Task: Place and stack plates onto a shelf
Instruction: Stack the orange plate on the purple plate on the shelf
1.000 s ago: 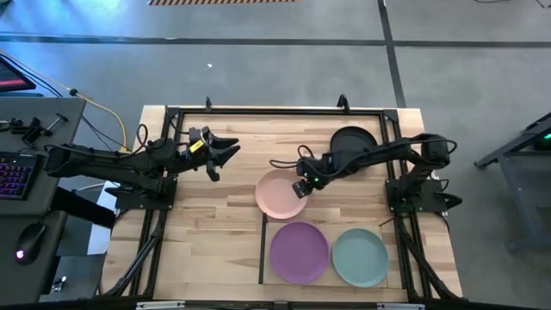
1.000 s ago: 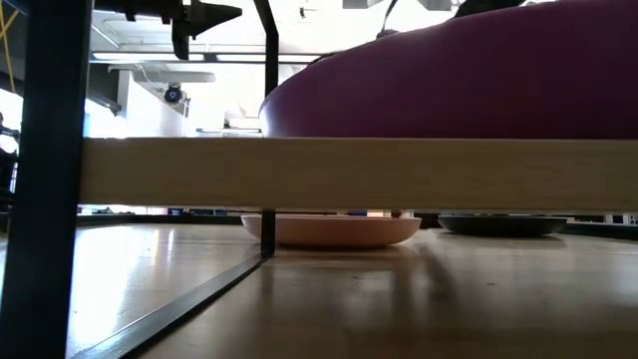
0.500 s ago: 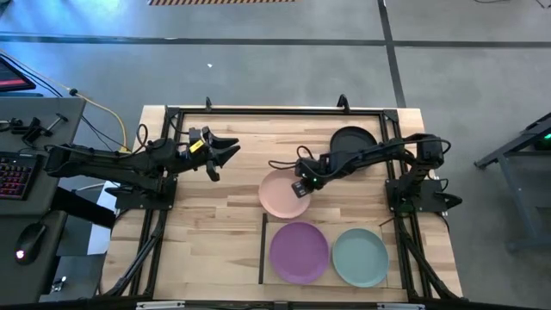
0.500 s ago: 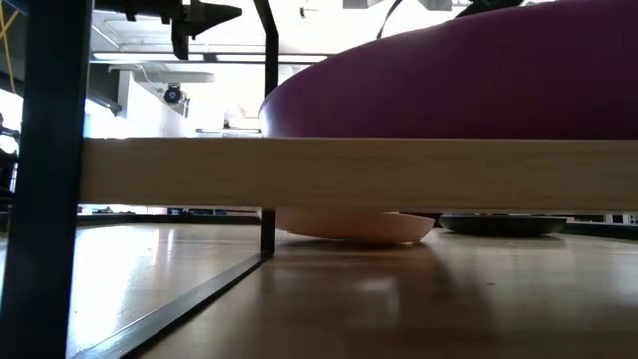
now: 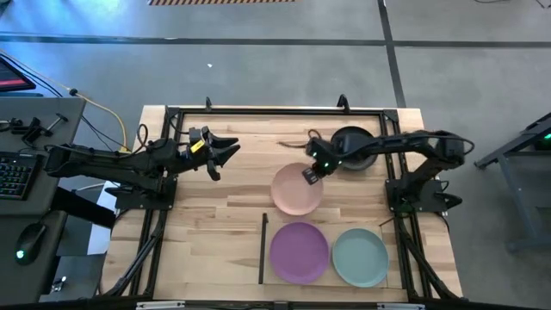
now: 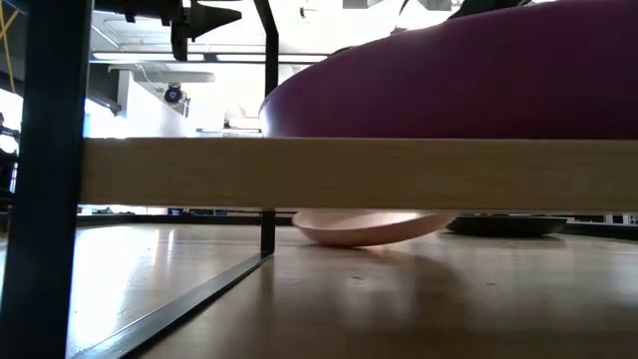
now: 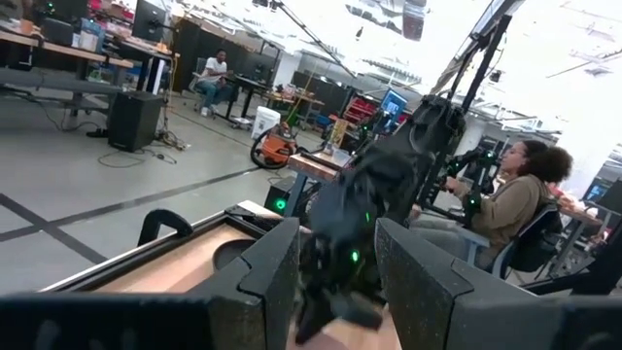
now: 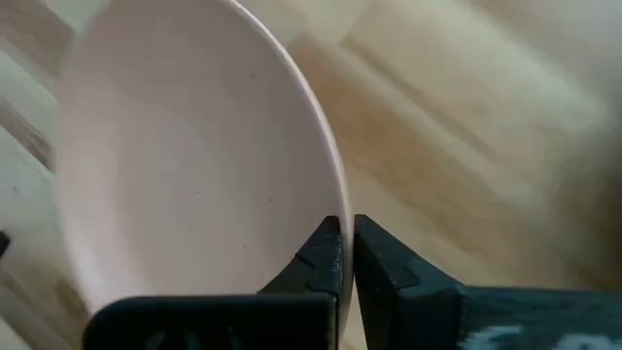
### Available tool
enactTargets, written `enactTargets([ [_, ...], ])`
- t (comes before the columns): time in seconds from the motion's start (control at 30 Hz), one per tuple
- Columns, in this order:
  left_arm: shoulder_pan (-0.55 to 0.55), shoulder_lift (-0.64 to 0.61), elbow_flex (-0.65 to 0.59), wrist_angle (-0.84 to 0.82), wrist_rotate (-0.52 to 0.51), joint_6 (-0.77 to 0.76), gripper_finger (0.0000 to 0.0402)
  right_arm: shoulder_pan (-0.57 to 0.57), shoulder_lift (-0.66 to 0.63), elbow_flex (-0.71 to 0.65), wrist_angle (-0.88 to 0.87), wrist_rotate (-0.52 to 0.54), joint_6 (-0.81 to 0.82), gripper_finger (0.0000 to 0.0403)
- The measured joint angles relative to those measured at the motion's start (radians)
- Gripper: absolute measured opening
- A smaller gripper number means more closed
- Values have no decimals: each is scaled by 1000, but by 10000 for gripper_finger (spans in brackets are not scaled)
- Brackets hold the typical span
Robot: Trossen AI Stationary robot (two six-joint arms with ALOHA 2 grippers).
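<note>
Four plates share the worktop [image 5: 198,215]. At lower right the shelf [image 5: 396,277] carries the purple plate [image 5: 299,251] and blue-green plate [image 5: 360,257]. At centre, the pink plate [image 5: 295,191] hangs tilted, rim nipped by the right pincer [image 5: 311,172]. The black plate [image 5: 353,142] is partly hidden under that arm. At upper left, the left pincer [image 5: 225,153] waits with fingers spread.

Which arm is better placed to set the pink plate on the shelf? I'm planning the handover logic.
Right. The right gripper is shut on the pink plate's rim, lifted, next to the shelf. The left gripper hovers open, far across the table.
</note>
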Motion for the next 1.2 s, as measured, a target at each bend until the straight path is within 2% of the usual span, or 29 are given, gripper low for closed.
enactTargets([
  [0.17, 0, 0, 0, -1, 0, 0, 129, -57, -158, -1, -137, 11, -97, 1],
  [0.33, 0, 0, 0, 0, 0, 44, 129, -92, -372, -106, -130, 9, -118, 0],
  [0.57, 0, 0, 0, -1, 0, 53, 129, -94, -722, -368, 37, -37, 66, 0],
  [0.7, 0, 0, 0, -1, 0, 53, 129, -94, -861, -476, 103, -84, 219, 0],
  [0.87, 0, 0, 0, 0, -1, 79, 129, -93, -945, -510, 121, -86, 291, 0],
  [1.2, 0, 0, 0, -1, -3, 79, 129, -93, -953, -510, 187, -78, 275, 0],
])
